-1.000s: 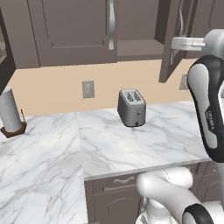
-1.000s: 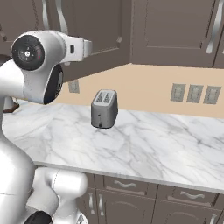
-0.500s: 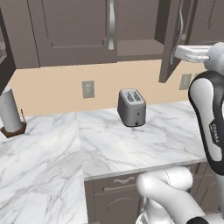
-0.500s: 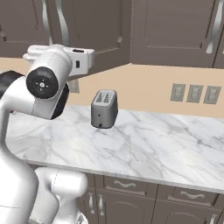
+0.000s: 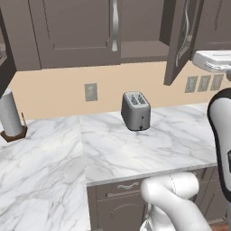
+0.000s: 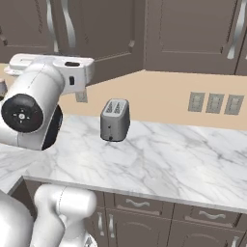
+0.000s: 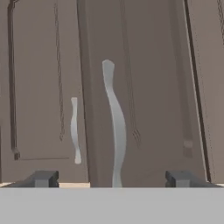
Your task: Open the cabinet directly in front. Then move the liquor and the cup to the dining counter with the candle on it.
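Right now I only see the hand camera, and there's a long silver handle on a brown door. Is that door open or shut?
Observer: Open. In the left base camera, the cabinet door next to the hand stands swung partway out from the cabinet.
Operator: What's under it?
Observer: A white marble counter, with a silver toaster standing on it, below and to the left of the open door.
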Tool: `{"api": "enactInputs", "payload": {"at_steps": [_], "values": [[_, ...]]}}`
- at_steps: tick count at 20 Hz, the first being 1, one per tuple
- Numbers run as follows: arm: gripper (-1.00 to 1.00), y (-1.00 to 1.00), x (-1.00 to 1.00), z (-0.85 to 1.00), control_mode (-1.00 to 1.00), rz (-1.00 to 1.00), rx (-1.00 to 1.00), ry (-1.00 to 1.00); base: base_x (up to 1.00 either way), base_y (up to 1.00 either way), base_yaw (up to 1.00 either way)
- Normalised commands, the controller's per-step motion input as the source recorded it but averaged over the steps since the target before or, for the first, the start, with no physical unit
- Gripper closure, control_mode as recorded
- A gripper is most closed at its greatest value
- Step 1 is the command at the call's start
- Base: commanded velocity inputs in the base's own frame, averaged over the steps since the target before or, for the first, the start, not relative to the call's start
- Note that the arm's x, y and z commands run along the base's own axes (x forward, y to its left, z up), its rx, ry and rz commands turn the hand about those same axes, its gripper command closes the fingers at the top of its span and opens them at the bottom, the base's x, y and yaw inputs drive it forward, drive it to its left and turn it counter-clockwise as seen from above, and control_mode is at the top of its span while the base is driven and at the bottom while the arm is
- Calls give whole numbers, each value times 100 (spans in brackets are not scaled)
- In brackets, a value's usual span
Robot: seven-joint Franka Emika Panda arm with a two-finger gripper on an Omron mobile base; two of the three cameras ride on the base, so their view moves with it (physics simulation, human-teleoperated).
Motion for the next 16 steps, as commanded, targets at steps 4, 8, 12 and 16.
{"api": "enactInputs", "payload": {"at_steps": [4, 8, 12, 16], "values": [[-100, 26, -79, 35, -100, 0, -11, -3, 0, 0, 0], [-100, 59, -50, 16, -100, 0, -34, 0, 0, 0, 0], [-100, 70, -35, 0, -100, 0, -51, 2, 0, 0, 0], [-100, 66, -14, 0, -100, 0, -53, 0, 0, 0, 0]]}}
